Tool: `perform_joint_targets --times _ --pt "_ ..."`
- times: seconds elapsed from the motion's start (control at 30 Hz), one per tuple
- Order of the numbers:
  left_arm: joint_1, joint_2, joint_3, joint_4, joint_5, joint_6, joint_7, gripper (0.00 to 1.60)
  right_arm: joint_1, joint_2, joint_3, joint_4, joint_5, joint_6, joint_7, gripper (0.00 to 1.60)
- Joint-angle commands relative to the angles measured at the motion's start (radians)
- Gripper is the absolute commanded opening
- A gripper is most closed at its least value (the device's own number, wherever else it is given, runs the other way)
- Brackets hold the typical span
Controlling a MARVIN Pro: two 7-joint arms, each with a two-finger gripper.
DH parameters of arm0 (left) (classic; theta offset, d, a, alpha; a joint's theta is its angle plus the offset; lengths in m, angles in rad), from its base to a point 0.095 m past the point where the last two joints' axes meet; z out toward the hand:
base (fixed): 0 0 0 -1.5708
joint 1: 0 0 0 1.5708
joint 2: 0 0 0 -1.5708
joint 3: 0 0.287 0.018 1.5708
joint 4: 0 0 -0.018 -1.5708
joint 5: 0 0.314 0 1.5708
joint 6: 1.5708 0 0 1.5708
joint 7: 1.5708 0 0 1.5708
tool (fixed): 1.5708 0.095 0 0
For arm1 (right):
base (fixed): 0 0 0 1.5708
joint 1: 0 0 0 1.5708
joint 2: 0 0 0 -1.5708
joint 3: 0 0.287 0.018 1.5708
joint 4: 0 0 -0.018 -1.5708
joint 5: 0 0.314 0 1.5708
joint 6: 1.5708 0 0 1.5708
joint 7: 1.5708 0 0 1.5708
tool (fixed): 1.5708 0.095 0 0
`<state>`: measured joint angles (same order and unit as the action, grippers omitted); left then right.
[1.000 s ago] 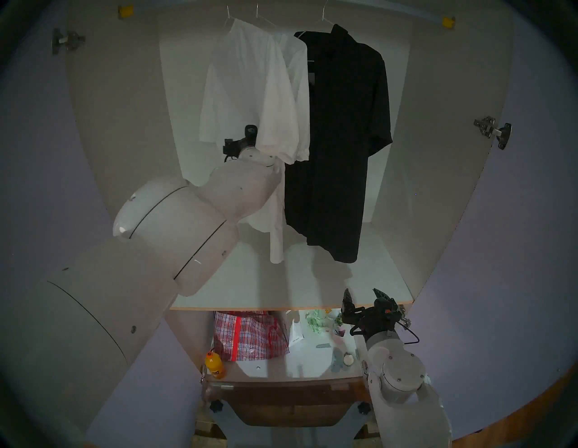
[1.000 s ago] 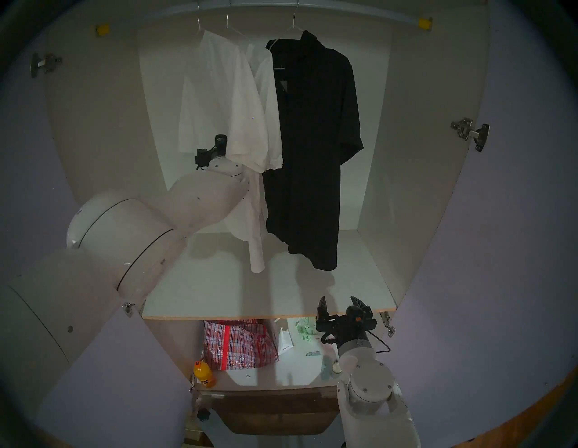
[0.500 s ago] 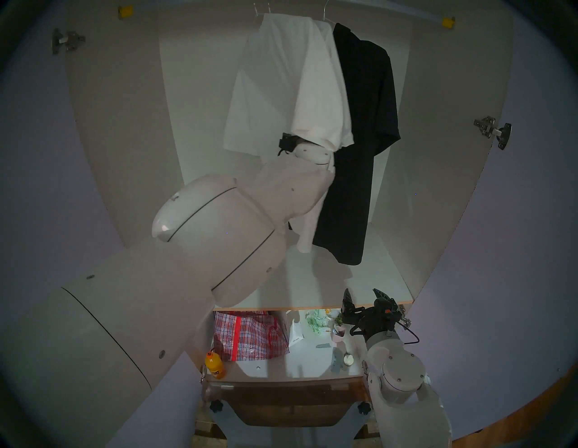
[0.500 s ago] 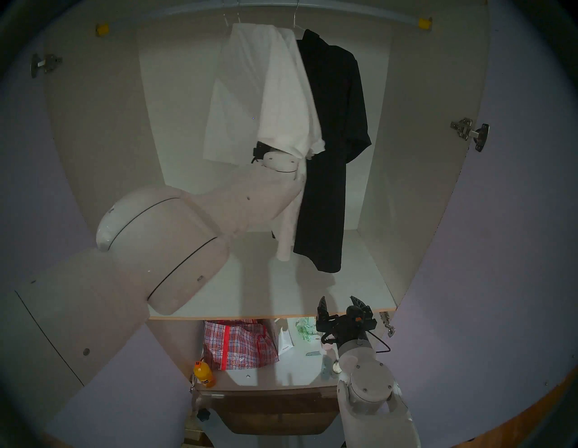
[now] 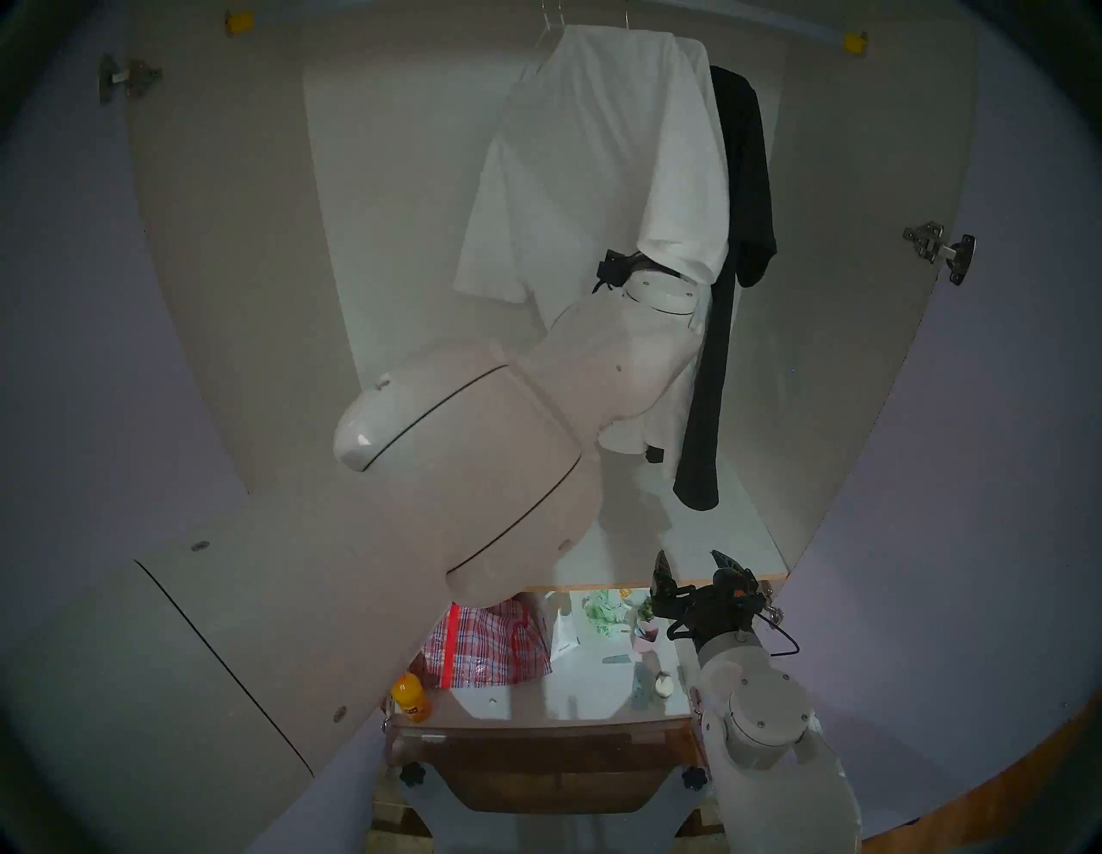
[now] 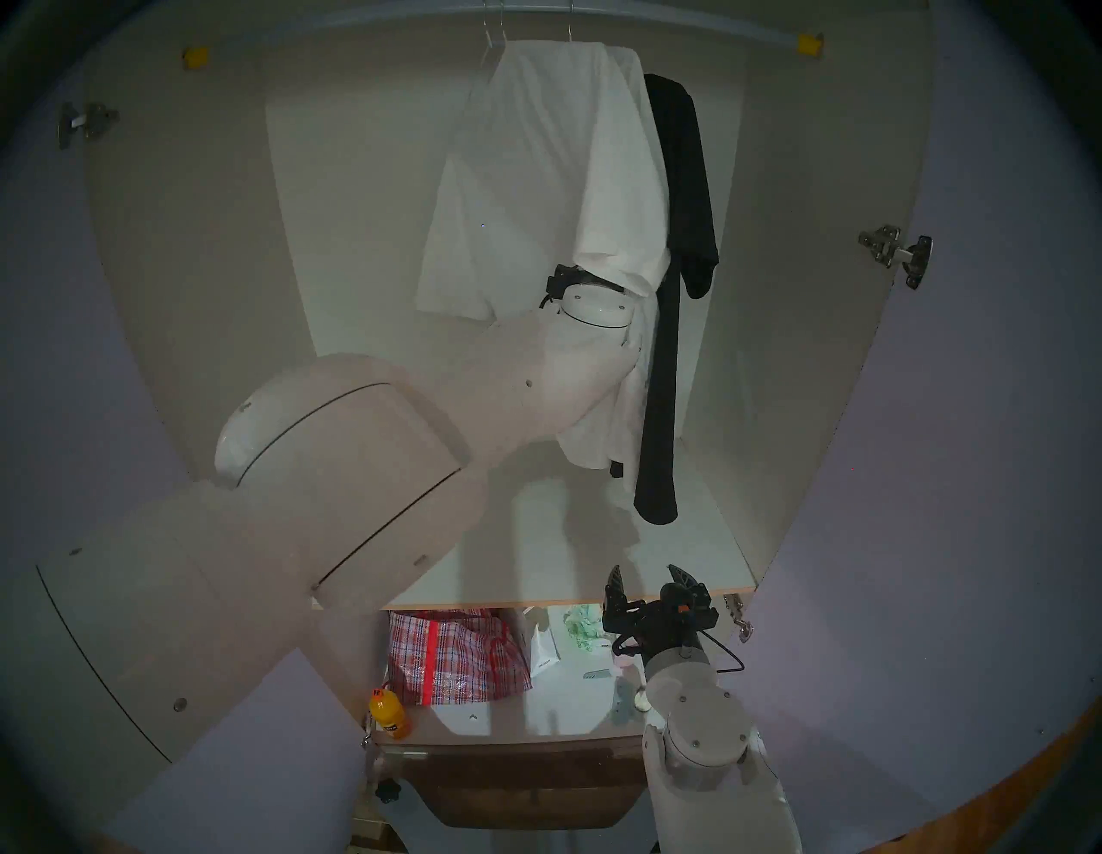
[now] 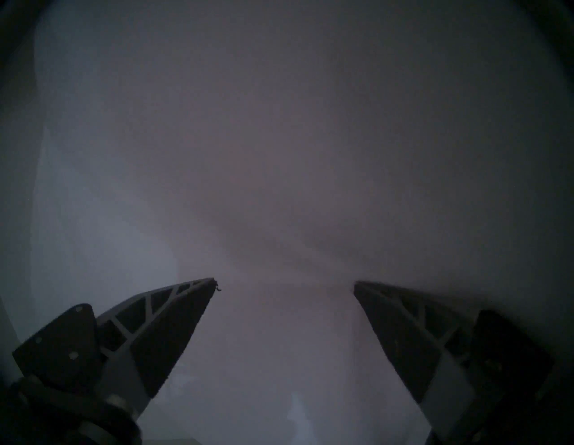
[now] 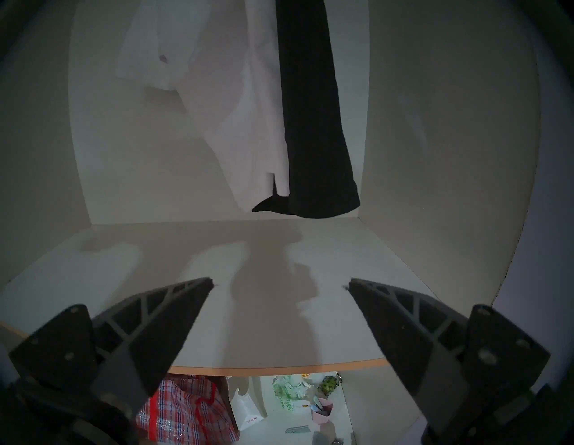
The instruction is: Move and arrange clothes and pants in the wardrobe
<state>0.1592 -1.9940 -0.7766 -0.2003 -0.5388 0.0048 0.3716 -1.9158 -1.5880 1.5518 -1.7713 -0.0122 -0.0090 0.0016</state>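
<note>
Clothes bunched near middle of wardrobe (image 5: 238,238) rail (image 6: 715,24), all hanging long axis vertical, hems pointing down at shelf (image 5: 596,554). Large white shirt (image 5: 596,149) in front, spread wide, sleeve flaring left. Black garment (image 5: 745,179) pressed just beside it on right, squeezed into narrow strip, hem near shelf's back right corner; same seen from right wrist (image 8: 310,124). Small blouse not told apart from white folds. Wire hanger hooks (image 6: 495,24) close together on rail.

Left arm (image 5: 477,447) reaching up into white fabric, wrist buried under shirt sleeve. Left gripper (image 7: 284,282) with fingers (image 7: 174,326) spread apart, nothing between, pale cloth filling wrist view, blurred.

Right gripper (image 5: 695,563) low at shelf's front right edge, fingers (image 8: 161,326) apart, empty, pointing up toward hems.

Below shelf: red plaid bag (image 5: 489,644), orange bottle (image 5: 410,704), white paper bag (image 5: 563,632).
</note>
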Motion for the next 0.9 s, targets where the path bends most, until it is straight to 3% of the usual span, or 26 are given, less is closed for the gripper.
perform_joint_targets --times 0.0,0.17,0.4,0.6,0.73,0.87 --pt "-0.008 -0.013 0.028 -0.111 -0.004 0.022 -0.044 1.6 0.012 -0.002 -0.002 -0.02 0.001 -0.006 0.0 1.6" --pt "0.043 -0.013 0.103 -0.236 -0.011 0.047 -0.091 1.6 0.013 -0.002 -0.002 -0.018 0.001 -0.007 0.0 1.6" --pt "0.077 -0.013 0.214 -0.374 -0.059 0.087 -0.094 1.6 0.013 -0.002 -0.002 -0.019 0.001 -0.007 0.0 1.6" --pt "0.07 -0.013 0.263 -0.368 -0.104 0.12 -0.093 1.6 0.013 -0.003 -0.002 -0.019 0.001 -0.007 0.001 1.6" --pt "0.059 -0.013 0.243 -0.317 -0.142 0.123 -0.079 1.6 0.013 -0.003 -0.002 -0.02 0.001 -0.007 0.001 1.6" --pt "0.063 -0.013 0.211 -0.277 -0.175 0.073 -0.067 1.6 0.011 -0.003 -0.002 -0.024 0.001 -0.008 0.001 1.6"
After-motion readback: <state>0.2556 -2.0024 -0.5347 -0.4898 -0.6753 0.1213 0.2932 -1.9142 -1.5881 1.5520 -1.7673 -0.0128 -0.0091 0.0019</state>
